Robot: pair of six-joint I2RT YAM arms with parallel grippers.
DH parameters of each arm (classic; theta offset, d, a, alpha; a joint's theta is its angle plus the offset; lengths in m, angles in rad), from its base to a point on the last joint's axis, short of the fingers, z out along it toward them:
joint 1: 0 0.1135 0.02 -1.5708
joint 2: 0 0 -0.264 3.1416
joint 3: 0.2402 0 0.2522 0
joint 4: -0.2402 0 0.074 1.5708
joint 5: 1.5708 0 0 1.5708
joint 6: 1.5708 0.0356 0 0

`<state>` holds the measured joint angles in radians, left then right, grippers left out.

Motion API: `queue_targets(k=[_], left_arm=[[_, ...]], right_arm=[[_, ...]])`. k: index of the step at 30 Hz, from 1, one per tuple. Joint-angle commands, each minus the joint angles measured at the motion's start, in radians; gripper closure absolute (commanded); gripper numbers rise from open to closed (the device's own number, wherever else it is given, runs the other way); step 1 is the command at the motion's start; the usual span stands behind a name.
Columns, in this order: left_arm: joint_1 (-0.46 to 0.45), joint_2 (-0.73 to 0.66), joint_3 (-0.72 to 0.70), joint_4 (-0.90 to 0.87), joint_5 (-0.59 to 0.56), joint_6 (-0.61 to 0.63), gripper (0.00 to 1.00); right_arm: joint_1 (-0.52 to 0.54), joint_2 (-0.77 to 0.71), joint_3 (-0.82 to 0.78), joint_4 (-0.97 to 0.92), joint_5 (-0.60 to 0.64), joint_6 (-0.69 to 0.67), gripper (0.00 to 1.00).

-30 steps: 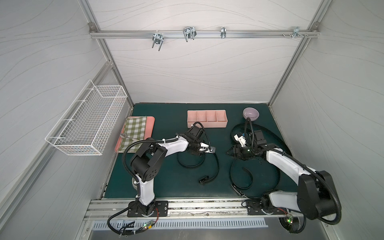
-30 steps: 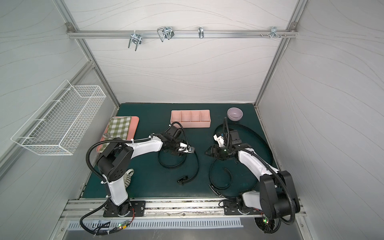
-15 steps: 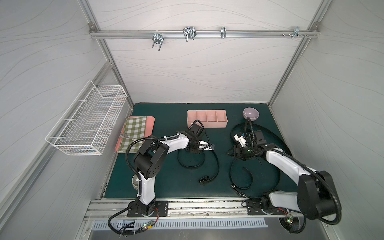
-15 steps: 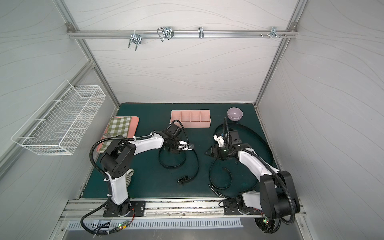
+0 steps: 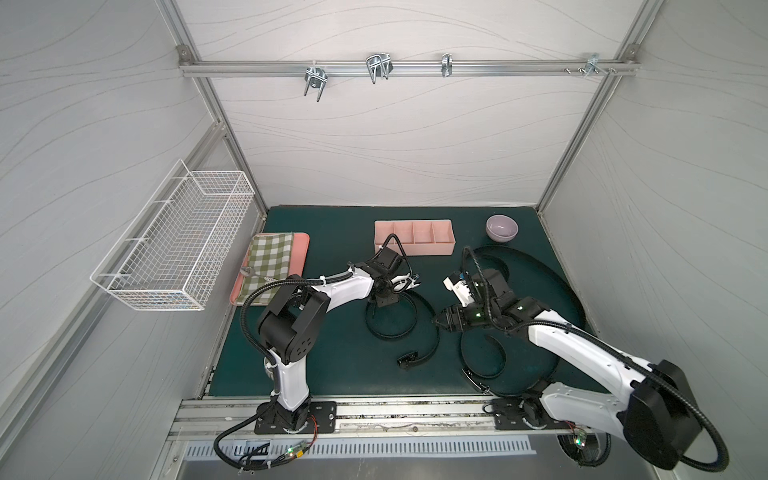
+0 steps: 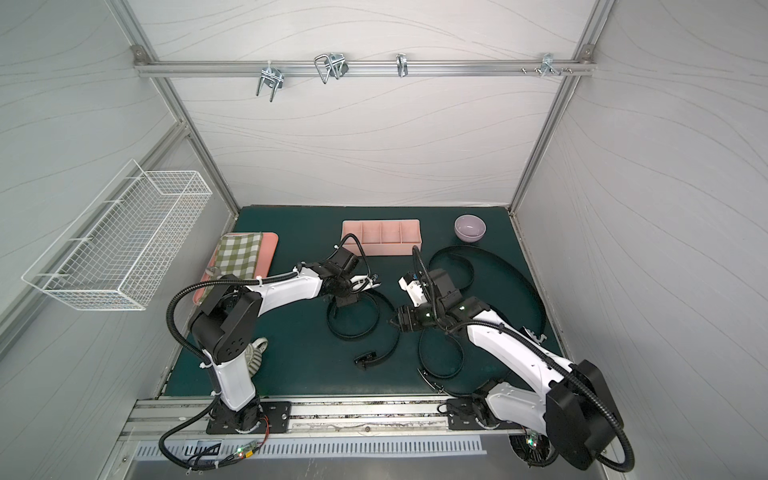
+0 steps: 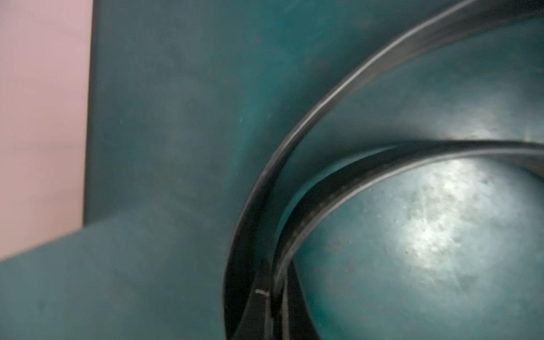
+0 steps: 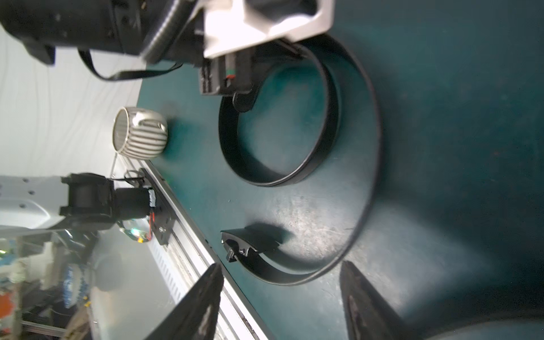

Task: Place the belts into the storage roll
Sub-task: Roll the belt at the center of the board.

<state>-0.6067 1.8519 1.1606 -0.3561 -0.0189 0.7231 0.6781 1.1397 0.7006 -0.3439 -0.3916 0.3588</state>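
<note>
Hanging on the left wall, a white wire basket [image 5: 174, 249] is sitting well apart from everything else. Nearer the middle, a flat pink tray [image 5: 301, 253] is lying on the dark green mat [image 5: 332, 374], with a green checked cloth [image 5: 268, 262] covering most of it. A ribbed cup [image 6: 255, 353] is standing upright beside the left arm's base.

The left gripper [image 5: 384, 302] is pointing down at the far side of the looped belt [image 5: 388, 336]. Its fingers are closed tight, and in the right wrist view they are pinching the top edge of the strap, which is standing on edge. This belt is curling into a ring on the mat, and its tail is sweeping round to a buckle [image 5: 407, 358] lying nearer the front rail.

Behind the left gripper, the storage roll [image 5: 419, 249] is standing near the back wall, its four compartments facing up. All three belts are lying on the mat in front of it.

The right gripper [image 5: 439, 322] is hovering just beside the looped belt's outer tail. Its fingers [image 8: 206, 303] are spread wide and gripping nothing.

Under the right arm, a second belt [image 5: 462, 353] is curving in a loose loop. A third belt [image 5: 540, 264] is arcing widely toward the right wall. A lilac bowl [image 5: 502, 228] is sitting in the back right corner.
</note>
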Motion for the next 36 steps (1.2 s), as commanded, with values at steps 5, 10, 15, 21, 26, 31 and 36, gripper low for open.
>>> queue_targets(k=[5, 10, 15, 21, 26, 31, 36], left_arm=[[0.004, 0.102, 0.227, -0.239, -0.106, -0.403, 1.00], [-0.006, 0.118, 0.274, -0.301, -0.050, -0.559, 1.00], [-0.008, 0.111, 0.307, -0.386, 0.029, -0.743, 1.00], [-0.024, 0.093, 0.295, -0.408, 0.091, -0.955, 1.00], [-0.027, 0.119, 0.316, -0.426, 0.137, -1.034, 1.00], [-0.029, 0.141, 0.329, -0.438, 0.130, -1.046, 1.00], [-0.029, 0.143, 0.328, -0.440, 0.131, -1.047, 1.00]], right_arm=[[0.099, 0.012, -0.016, 0.104, 0.120, -0.021, 0.30], [0.151, 0.035, -0.030, 0.169, 0.151, -0.068, 0.27], [0.184, 0.057, -0.035, 0.245, 0.207, -0.107, 0.27], [0.211, 0.139, -0.023, 0.348, 0.221, -0.149, 0.28], [0.230, 0.195, -0.030, 0.432, 0.230, -0.144, 0.37], [0.234, 0.254, -0.024, 0.474, 0.210, -0.129, 0.45], [0.235, 0.299, -0.013, 0.497, 0.204, -0.119, 0.52]])
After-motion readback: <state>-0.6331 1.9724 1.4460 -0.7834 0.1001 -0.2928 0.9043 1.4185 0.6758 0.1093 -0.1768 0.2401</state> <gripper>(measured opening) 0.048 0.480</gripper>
